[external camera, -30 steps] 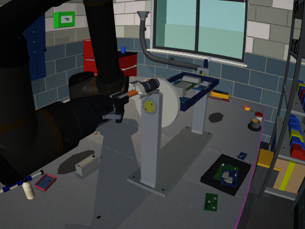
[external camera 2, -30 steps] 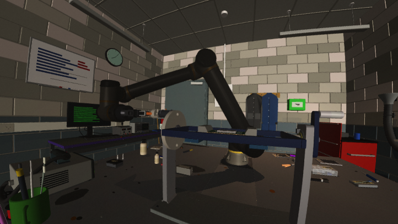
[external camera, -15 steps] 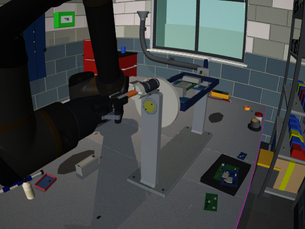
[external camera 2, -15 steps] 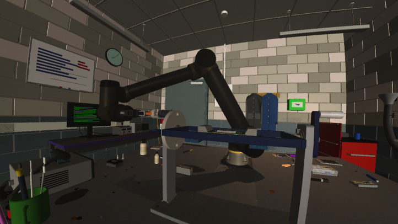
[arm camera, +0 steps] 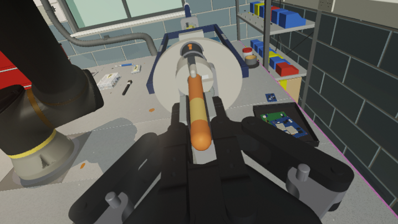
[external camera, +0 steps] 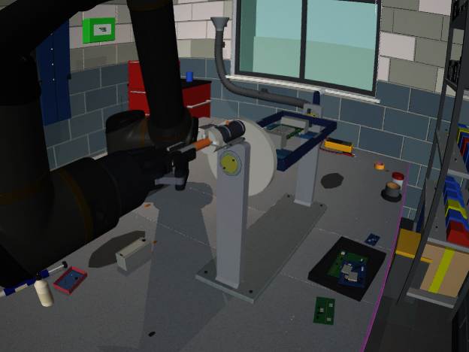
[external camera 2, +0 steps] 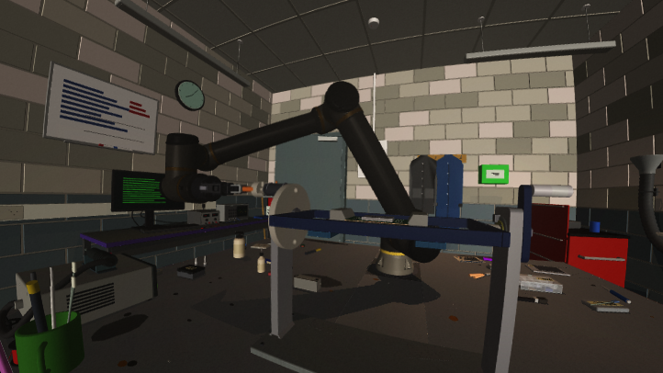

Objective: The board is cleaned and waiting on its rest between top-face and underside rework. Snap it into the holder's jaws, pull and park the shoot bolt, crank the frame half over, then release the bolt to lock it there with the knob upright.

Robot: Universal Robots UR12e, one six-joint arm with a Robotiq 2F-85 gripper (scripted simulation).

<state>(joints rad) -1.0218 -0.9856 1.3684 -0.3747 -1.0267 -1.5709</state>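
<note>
At the middle of the bench stands the board holder: a blue frame (external camera: 303, 138) hung level between two grey posts, with the green circuit board (external camera: 286, 131) clamped in its jaws. A pale index disc (external camera: 257, 157) sits at the near post, and the shoot bolt's dark housing (external camera: 232, 130) lies on top of that post. The bolt's orange knob (arm camera: 198, 112) points straight out away from the disc and is held in my closed gripper (arm camera: 199, 131). At the far post, the crank handle (external camera 2: 549, 191) stands up above the frame.
A black tray (external camera: 346, 268) with spare boards lies right of the base plate, with a loose green board (external camera: 324, 310) in front of it. A grey block (external camera: 132, 254) sits left of the plate. Shelving (external camera: 451, 182) lines the bench's right edge.
</note>
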